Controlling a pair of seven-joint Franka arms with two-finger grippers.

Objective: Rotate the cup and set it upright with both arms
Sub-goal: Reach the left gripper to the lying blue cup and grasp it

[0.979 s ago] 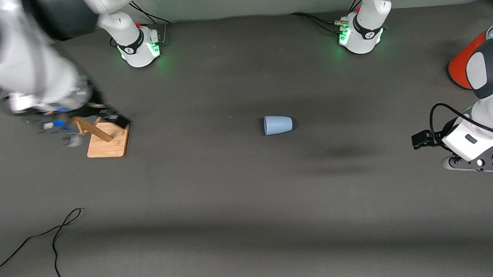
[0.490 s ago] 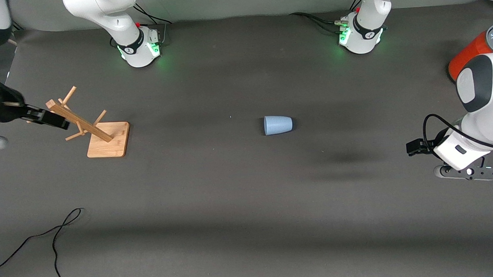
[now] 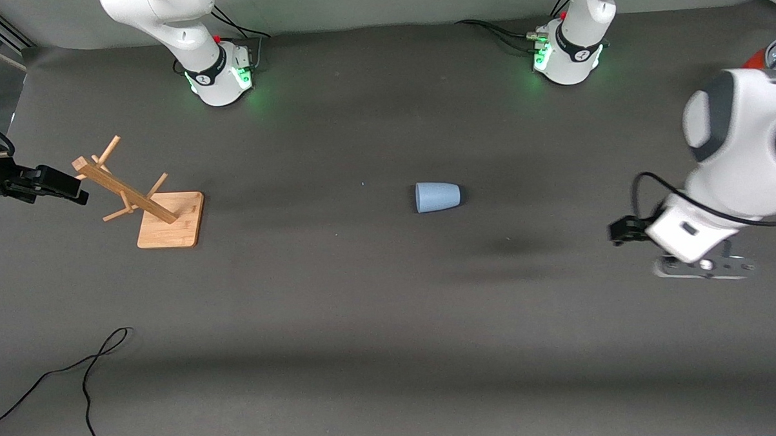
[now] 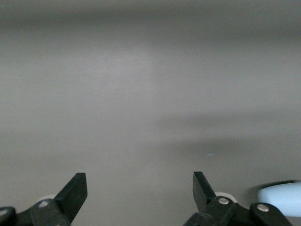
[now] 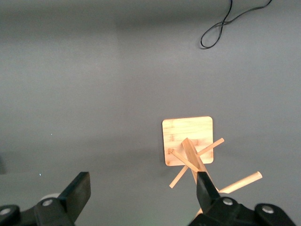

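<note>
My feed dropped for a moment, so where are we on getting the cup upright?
Nothing is done yet: the cup lies on its side mid-table, untouched. In hand: the left tool is open over bare table toward the left arm's end, the cup at its view's edge. The right tool is open above the wooden rack. Grasping, rotating and standing the cup all remain.

We see two white arms (image 3: 740, 147) with grey joint bands, green-lit bases (image 3: 566, 60), black cables (image 3: 658, 189), and black two-fingered hands (image 4: 140, 200).
</note>
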